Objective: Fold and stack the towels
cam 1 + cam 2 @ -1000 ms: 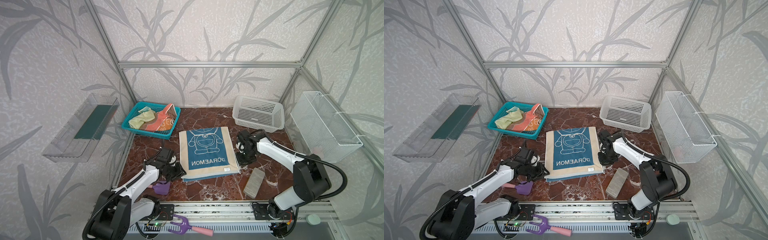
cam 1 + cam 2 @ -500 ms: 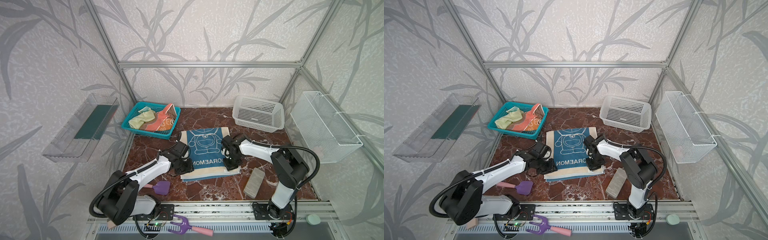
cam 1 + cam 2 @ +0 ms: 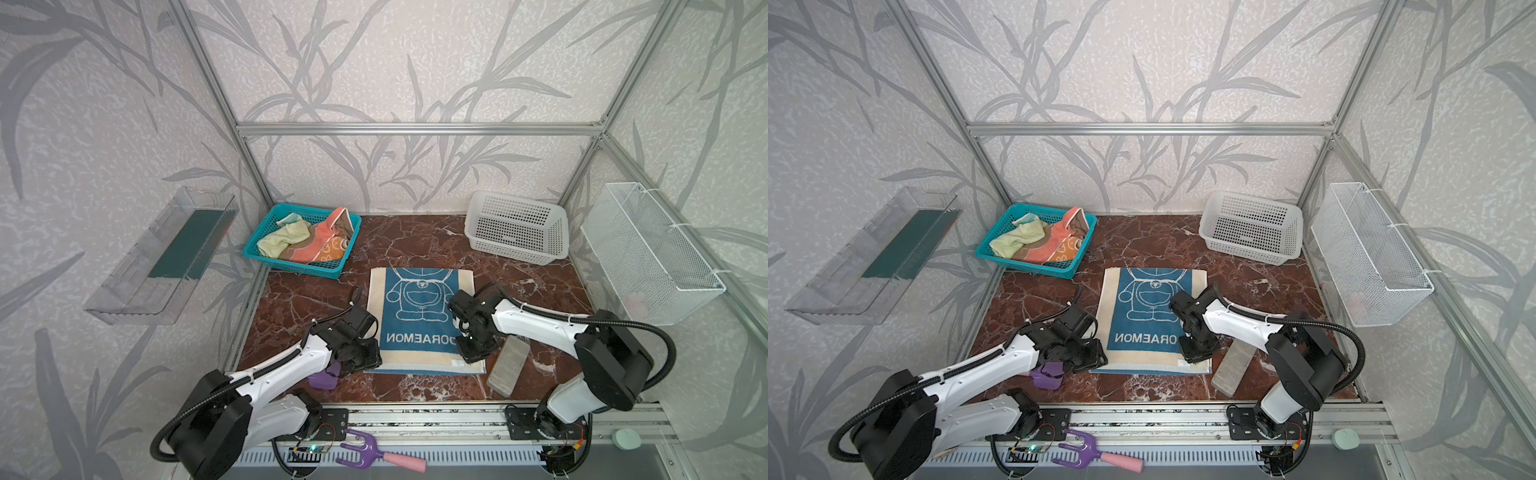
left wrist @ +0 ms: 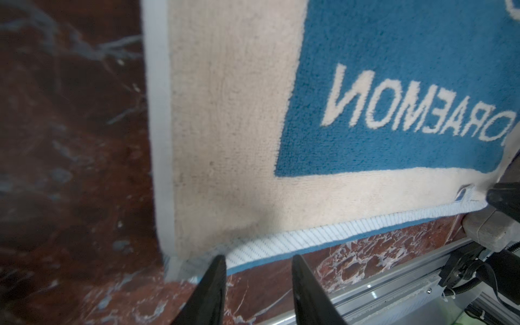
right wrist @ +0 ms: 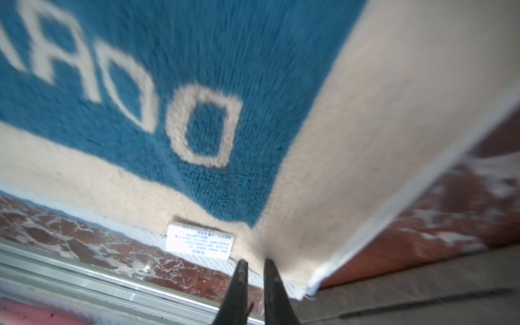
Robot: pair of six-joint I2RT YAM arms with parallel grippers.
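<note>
Here, the blue towel [image 3: 419, 316] lies flat at centre; only wrist views show left gripper [image 4: 258, 259] parted at its 7 o'clock corner, right gripper [image 5: 256, 261] nearly closed at 5 o'clock (grip unclear).

In both top views the towel [image 3: 419, 316] at mid-frame is blue with a cream border, a cream-outlined cartoon cat and mirrored cream lettering, on a dark red floor [image 3: 415, 241] veined white like marble. At upper left, a teal basket [image 3: 291, 267] shows a pale yellow cloth [image 3: 282, 243] and a salmon-orange cloth [image 3: 316, 251] with white figures. The walls [image 3: 374, 83] are pale grey with darker grey leaf shapes, the perforated basket [image 3: 515, 224] at upper right is white, and the block [image 3: 508, 365] at lower right is speckled grey.
</note>
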